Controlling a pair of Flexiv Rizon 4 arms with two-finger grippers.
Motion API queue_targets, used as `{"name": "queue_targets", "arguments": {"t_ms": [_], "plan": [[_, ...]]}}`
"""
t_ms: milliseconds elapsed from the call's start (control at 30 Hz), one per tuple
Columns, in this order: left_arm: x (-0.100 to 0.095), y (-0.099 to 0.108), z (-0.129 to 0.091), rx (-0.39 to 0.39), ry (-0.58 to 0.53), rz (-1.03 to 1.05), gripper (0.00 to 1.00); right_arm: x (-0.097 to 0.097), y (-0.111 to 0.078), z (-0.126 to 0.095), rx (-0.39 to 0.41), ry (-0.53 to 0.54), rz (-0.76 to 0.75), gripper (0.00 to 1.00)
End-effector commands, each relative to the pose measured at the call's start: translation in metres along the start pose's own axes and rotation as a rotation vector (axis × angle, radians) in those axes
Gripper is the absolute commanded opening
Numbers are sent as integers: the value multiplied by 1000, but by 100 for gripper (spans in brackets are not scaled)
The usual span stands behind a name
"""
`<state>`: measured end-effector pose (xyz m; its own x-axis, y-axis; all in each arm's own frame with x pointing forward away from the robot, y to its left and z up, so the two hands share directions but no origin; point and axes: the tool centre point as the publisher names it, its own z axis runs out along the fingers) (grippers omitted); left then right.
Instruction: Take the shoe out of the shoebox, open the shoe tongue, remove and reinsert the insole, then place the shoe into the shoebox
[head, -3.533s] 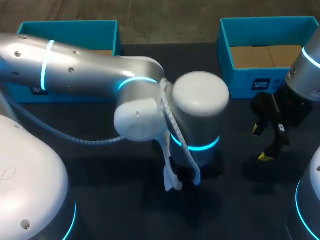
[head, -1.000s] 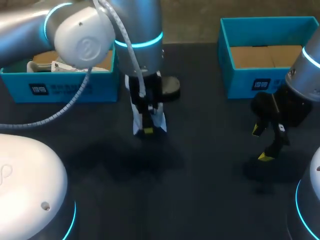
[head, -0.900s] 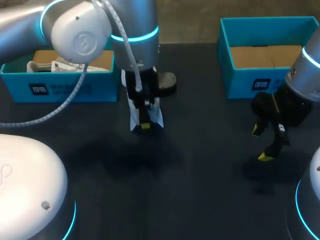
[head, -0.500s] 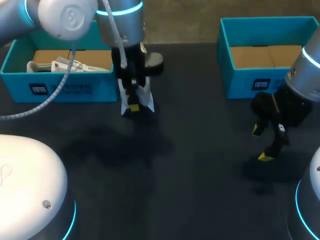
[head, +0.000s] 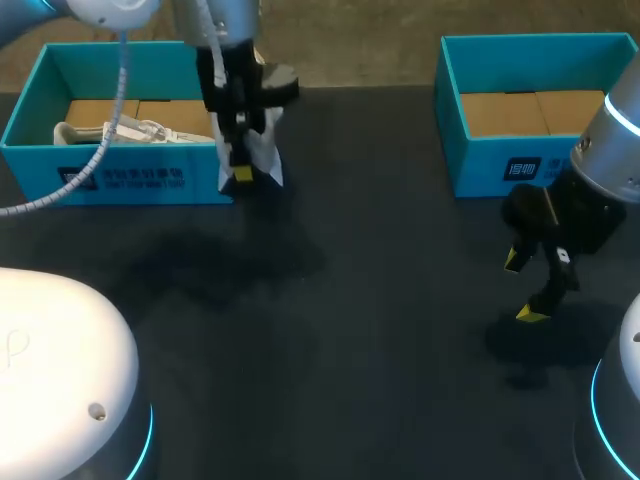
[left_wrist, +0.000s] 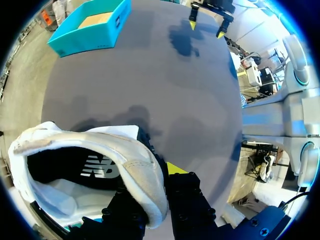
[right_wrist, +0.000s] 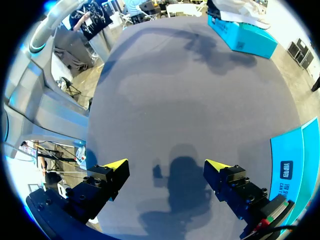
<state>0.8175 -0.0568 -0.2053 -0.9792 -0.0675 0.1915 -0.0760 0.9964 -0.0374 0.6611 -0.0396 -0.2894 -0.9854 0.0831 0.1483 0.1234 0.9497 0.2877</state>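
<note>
While the left pincer (head: 240, 172) is clamped on the collar of the white mesh shoe (head: 264, 165), held just beside the right end of the open teal cardboard shoebox (head: 130, 180), the right pincer (head: 520, 288) hangs apart and empty, well away over the dark worktop (head: 380, 330).

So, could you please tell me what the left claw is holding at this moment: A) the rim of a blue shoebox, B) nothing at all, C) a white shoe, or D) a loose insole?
C: the left claw is shut on the collar of the white shoe, with one finger inside the opening and the yellow-tipped one outside.
</note>
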Motion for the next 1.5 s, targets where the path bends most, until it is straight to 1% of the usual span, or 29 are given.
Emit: {"name": "queue_targets", "arguments": {"t_ms": [33, 167, 267, 933, 1133, 1367, 1500], "plan": [[-9, 7, -11, 2, 7, -6, 0, 0, 0, 1, 2, 0, 1, 100], [-23, 13, -20, 11, 13, -13, 0, 0, 0, 1, 2, 0, 1, 100], [-30, 16, -22, 13, 23, -21, 0, 0, 0, 1, 2, 0, 1, 100], [-30, 16, -22, 13, 23, -21, 0, 0, 0, 1, 2, 0, 1, 100], [-32, 15, -23, 31, 7, -55, 0, 0, 0, 1, 2, 0, 1, 100], [-40, 26, -29, 62, 56, -66, 0, 0, 0, 1, 2, 0, 1, 100], [-51, 36, -36, 63, 69, -52, 0, 0, 0, 1, 2, 0, 1, 100]]}}
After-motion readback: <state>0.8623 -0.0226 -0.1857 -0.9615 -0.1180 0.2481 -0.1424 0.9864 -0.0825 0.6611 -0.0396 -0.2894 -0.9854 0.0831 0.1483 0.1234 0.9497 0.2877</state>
